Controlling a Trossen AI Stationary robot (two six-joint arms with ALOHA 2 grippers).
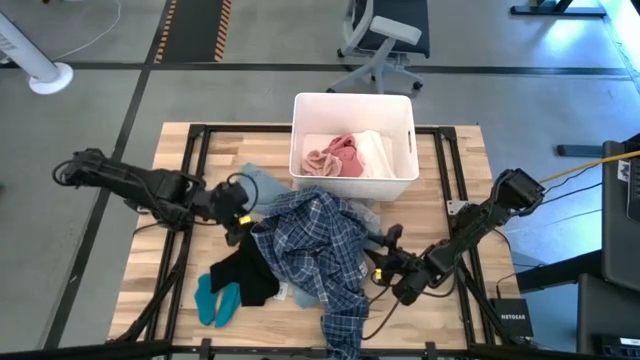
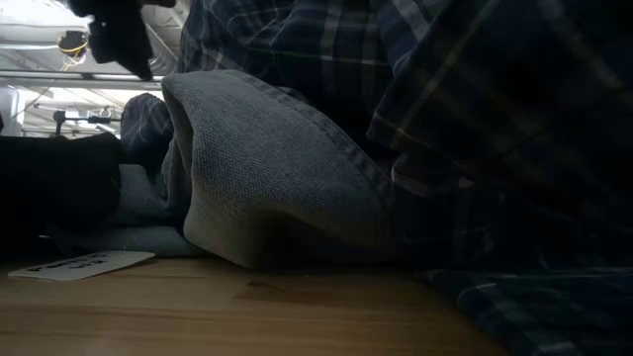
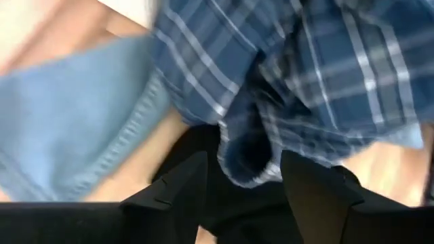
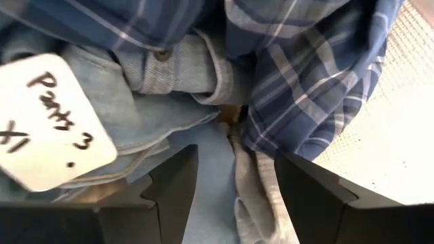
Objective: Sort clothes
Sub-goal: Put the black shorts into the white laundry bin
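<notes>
Bright even overhead light; dim, shadowed low view; motion-blurred left wrist view

A wooden desk (image 1: 180, 300) is carrying the lot. A white bin (image 1: 353, 110) is sitting at its far edge. A plaid shirt (image 1: 315, 250) is sprawling across the middle, overlapping a black garment (image 1: 250, 275), with a teal piece (image 1: 215, 300) lying beside it.

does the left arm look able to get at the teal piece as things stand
Probably yes. The teal piece lies uncovered on the left arm's side of the table, and the left gripper is open at the plaid shirt nearby, holding nothing.
</notes>
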